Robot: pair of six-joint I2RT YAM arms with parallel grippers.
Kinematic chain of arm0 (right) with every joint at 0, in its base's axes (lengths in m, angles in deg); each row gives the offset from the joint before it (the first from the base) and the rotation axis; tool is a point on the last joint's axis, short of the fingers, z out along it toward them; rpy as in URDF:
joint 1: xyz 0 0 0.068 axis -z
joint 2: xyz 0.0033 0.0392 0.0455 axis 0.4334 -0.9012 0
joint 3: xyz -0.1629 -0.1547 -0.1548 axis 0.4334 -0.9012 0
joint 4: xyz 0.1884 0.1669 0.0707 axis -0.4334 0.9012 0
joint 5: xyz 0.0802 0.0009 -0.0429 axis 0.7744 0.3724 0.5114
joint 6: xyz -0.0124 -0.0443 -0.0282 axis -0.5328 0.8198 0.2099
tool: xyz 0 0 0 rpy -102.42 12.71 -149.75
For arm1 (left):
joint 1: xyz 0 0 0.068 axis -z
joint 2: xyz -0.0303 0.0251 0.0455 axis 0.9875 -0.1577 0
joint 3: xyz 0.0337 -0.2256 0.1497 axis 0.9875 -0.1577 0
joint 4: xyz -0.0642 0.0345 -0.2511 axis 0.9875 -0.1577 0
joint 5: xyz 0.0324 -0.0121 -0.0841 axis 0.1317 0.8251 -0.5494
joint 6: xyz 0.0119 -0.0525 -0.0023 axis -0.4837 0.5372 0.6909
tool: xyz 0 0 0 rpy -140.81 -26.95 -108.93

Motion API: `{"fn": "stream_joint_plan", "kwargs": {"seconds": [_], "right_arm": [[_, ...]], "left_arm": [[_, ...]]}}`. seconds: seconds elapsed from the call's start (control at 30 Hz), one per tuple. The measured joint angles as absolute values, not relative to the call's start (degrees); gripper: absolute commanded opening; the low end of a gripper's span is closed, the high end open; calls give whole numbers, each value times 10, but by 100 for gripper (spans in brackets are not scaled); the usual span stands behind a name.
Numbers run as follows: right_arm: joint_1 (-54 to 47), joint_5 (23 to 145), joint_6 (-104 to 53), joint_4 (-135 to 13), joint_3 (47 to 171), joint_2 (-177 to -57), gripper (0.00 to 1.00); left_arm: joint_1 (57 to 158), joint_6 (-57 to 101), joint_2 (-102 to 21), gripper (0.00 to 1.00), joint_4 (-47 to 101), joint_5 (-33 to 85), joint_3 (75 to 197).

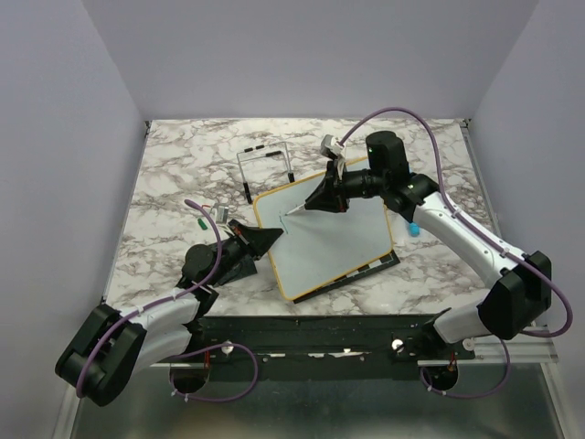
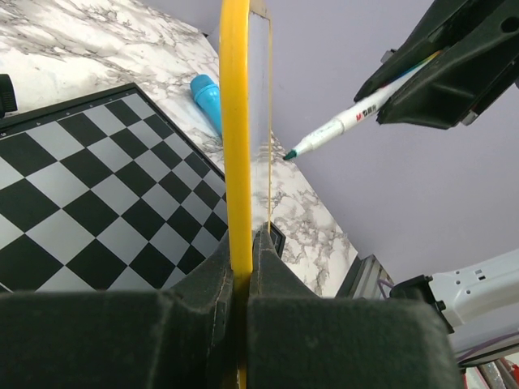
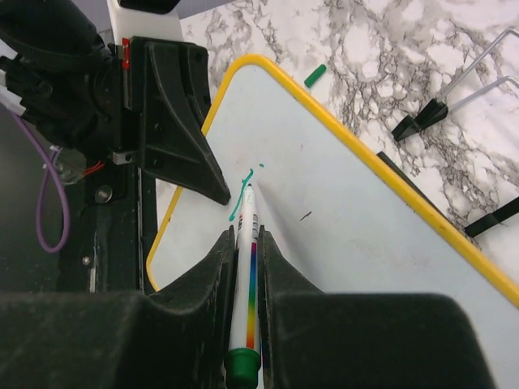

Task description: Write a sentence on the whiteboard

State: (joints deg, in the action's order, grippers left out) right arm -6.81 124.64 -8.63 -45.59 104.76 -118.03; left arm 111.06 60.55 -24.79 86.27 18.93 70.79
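The whiteboard (image 1: 334, 238), white with a yellow frame, lies over the chessboard (image 1: 373, 265) mid-table. My left gripper (image 1: 271, 240) is shut on its left frame edge; the left wrist view shows the yellow frame (image 2: 235, 121) pinched between the jaws of that gripper (image 2: 243, 239). My right gripper (image 1: 315, 203) is shut on a white rainbow-striped marker (image 3: 247, 267), and it also shows in the right wrist view (image 3: 246, 235). The marker tip is just off the board (image 3: 357, 243) near its left corner. Of the sentence, only a short teal stroke (image 3: 240, 201) and a dot show.
A wire stand (image 1: 265, 169) lies behind the board. A green cap (image 1: 200, 222) rests on the marble left of my left gripper. A blue object (image 1: 413, 229) lies right of the board, also in the left wrist view (image 2: 208, 101). The chessboard (image 2: 89, 186) spreads under the board.
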Motion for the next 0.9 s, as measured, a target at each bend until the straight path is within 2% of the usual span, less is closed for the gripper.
{"fn": "stream_joint_plan", "kwargs": {"seconds": [0.9], "right_arm": [[-66,1269,-137,-473,1068,-1228,1]], "left_arm": [[1111,608,-263,0,879,187,708]]}}
